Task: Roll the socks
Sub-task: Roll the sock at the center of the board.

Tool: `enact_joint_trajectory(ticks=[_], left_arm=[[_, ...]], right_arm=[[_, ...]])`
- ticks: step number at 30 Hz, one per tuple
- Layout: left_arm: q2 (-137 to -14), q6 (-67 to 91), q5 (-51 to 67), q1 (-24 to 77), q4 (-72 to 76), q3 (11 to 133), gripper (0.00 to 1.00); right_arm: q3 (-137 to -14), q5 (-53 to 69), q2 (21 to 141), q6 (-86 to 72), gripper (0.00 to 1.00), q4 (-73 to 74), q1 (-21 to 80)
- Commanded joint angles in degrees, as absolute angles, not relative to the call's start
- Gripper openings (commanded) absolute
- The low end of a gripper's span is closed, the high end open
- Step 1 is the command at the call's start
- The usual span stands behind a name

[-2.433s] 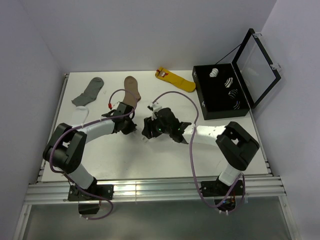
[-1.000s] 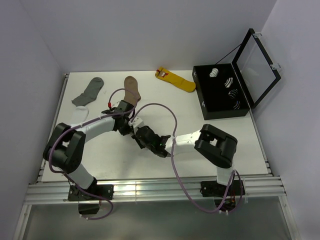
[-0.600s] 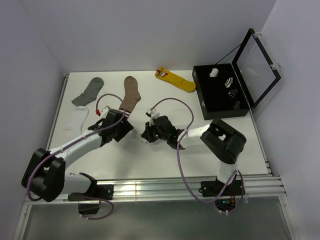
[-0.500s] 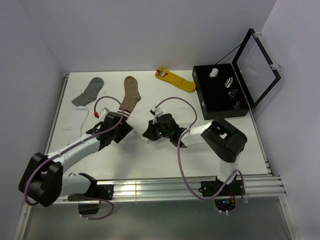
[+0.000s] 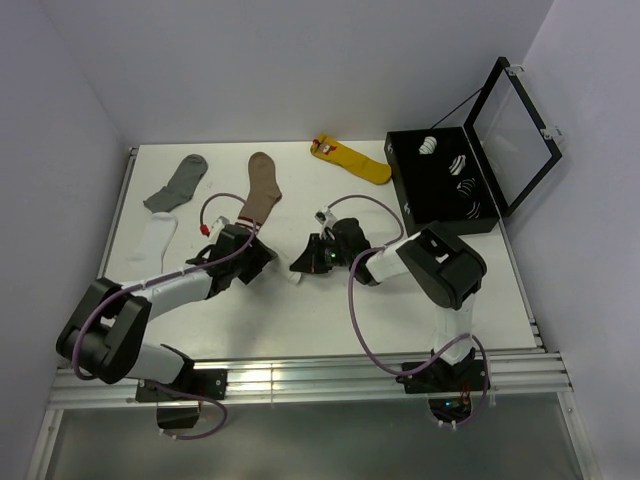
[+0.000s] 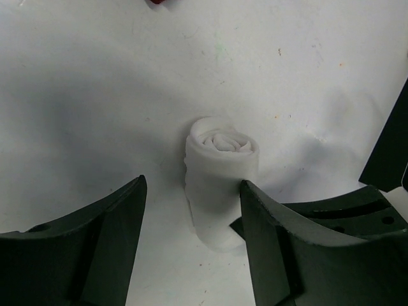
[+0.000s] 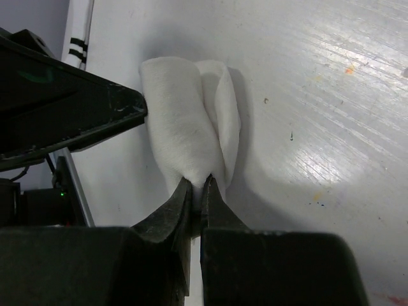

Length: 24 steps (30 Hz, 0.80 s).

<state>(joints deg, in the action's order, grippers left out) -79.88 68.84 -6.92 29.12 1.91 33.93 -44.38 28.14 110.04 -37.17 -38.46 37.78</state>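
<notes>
A plain white sock rolled into a tight cylinder (image 6: 220,172) stands on the white table. My left gripper (image 6: 191,191) is open and straddles it, its right finger (image 6: 274,229) touching the roll's side. My right gripper (image 7: 197,185) is shut on the roll (image 7: 185,127), pinching a fold at its near end. From above, both grippers meet mid-table, the left gripper (image 5: 268,262) beside the right gripper (image 5: 300,268), and the roll (image 5: 296,277) barely shows. A second white sock (image 5: 155,240) lies flat at the left.
A brown sock (image 5: 262,185), a grey sock (image 5: 180,182) and a yellow sock (image 5: 350,160) lie along the back of the table. An open black box (image 5: 415,205) at the right holds rolled socks (image 5: 458,165), its lid raised.
My left gripper's jaws have widened and let go of the roll. My right gripper has closed on it and has shifted slightly right.
</notes>
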Motion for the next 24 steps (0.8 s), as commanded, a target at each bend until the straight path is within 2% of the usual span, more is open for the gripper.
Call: enact_joint_trajectory(ticks=[1, 12, 24], left_arm=[[-82.17, 68.82, -5.19, 29.36, 7.29, 34.36, 0.65], [-86.84, 66.62, -5.10, 29.36, 13.18, 33.49, 0.62], [-81.74, 64.69, -6.15, 29.36, 26.89, 25.58, 0.66]], right_arm=[[-44.56, 30.58, 112.76, -38.67, 0.00, -33.75, 36.74], [-47.37, 33.66, 115.05, -39.11, 0.00, -30.68, 35.60], [-48.69, 34.19, 115.93, -39.20, 0.00, -29.00, 35.16]])
